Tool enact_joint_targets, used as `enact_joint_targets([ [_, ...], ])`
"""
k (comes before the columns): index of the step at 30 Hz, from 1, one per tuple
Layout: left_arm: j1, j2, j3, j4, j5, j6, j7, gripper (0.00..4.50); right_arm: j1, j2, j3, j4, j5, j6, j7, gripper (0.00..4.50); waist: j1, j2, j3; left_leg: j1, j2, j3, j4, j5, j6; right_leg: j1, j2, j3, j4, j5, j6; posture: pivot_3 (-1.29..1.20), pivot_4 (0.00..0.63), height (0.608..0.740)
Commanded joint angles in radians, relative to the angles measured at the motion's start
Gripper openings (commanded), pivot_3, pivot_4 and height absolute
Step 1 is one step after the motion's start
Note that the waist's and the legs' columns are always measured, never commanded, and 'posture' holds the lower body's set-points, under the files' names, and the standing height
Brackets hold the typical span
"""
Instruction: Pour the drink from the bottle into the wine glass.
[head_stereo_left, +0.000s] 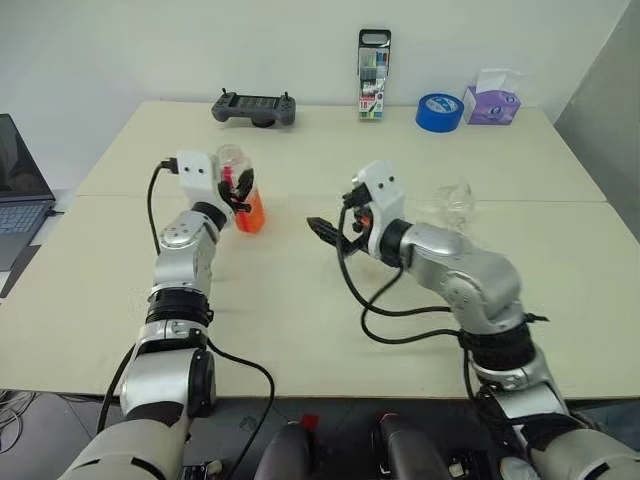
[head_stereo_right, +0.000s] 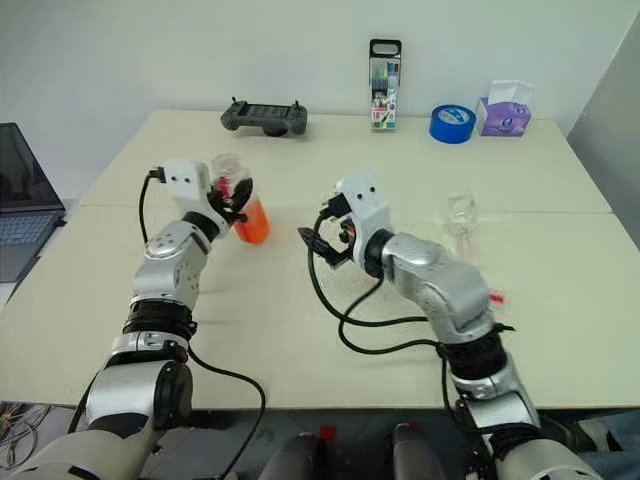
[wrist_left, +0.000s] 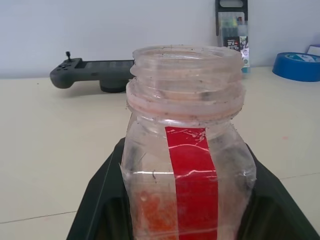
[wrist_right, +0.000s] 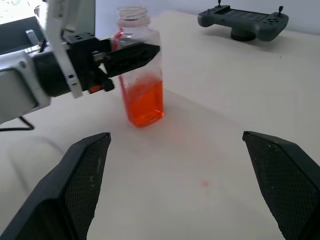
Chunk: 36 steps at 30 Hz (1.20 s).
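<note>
The left gripper (head_stereo_left: 240, 195) is clamped tight around the bottle (head_stereo_left: 243, 196), holding it upright on the left half of the table (head_stereo_left: 300, 320); its black fingers (wrist_right: 131, 54) grip the clear upper body just above the liquid line. The bottle's mouth is uncapped, with bare threads at the neck, and the drink (wrist_right: 145, 102) fills roughly its lower half. The right gripper (head_stereo_left: 330, 232) sits near the table's middle with its jaws spread wide and nothing between them, pointing across toward the bottle.

The wine glass (head_stereo_right: 459, 218) stands upright on the right half of the table, just beyond the right forearm, well apart from the bottle. The glass lies to the right of the bottle, across the table's centre, and the open right gripper and its arm stand between them. The left arm carries the bottle, yet the right arm is the nearer one to the glass. In my judgement the bottle, now vertical, stays where it is as the left gripper opens and lets it go.

Farther back, along the wall edge, lie a dark game controller (head_stereo_left: 254, 108), a tall clear marker case (head_stereo_left: 373, 75), a roll of blue tape (head_stereo_left: 439, 111) and a tissue box (head_stereo_left: 492, 98); a laptop (head_stereo_left: 20, 190) sits off the left edge. None of these stands in the way
</note>
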Motion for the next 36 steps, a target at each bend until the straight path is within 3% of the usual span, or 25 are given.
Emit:
enact_joint_targets([
  [1,-0.005,0.02,0.018,-0.02,-0.002,-0.025,0.018,1.82,-0.033,0.03,0.007,0.058,-0.049,-0.097,0.015,4.5,0.0,0.0,0.0,0.0,0.0,0.0,0.0,0.0,0.0,0.0,-0.001,0.0,0.0,0.0,0.0,0.0,0.15,0.74],
  [10,0.001,0.014,0.005,0.009,0.021,-0.027,0.043,1.82,-0.033,0.051,0.0,0.112,-0.087,-0.133,0.079,4.5,-0.002,0.0,0.0,0.001,0.001,0.0,0.0,0.0,0.0,0.0,-0.002,0.0,0.003,0.0,0.0,0.0,0.15,0.74],
  [18,0.025,0.02,-0.003,-0.009,0.037,-0.014,0.062,4.36,0.0,0.032,-0.009,0.071,-0.091,-0.112,0.094,4.5,-0.003,0.0,0.0,0.002,0.001,0.0,0.0,0.0,0.0,0.0,-0.001,0.0,0.004,0.0,0.0,0.0,0.15,0.74],
  [19,0.028,0.021,-0.006,-0.012,0.041,-0.011,0.061,4.47,0.004,0.031,-0.009,0.066,-0.091,-0.109,0.094,4.5,-0.002,0.0,0.0,0.002,0.001,0.0,0.0,0.0,0.0,0.0,-0.001,0.0,0.003,0.0,0.0,0.0,0.15,0.74],
  [28,0.089,0.01,-0.026,-0.101,0.051,0.022,0.065,4.47,0.025,0.013,-0.02,0.031,-0.094,-0.09,0.101,4.5,-0.002,0.0,0.0,0.002,0.001,-0.001,0.0,0.0,0.0,0.0,-0.001,0.0,0.003,0.0,0.0,0.0,0.15,0.74],
  [36,0.289,0.033,0.0,-0.41,0.026,0.157,0.09,4.47,0.028,-0.052,-0.053,-0.036,-0.066,-0.028,0.128,4.5,-0.003,0.0,0.0,0.002,0.001,0.0,0.0,0.0,0.0,0.0,-0.002,0.0,0.003,0.0,0.0,0.0,0.15,0.74],
])
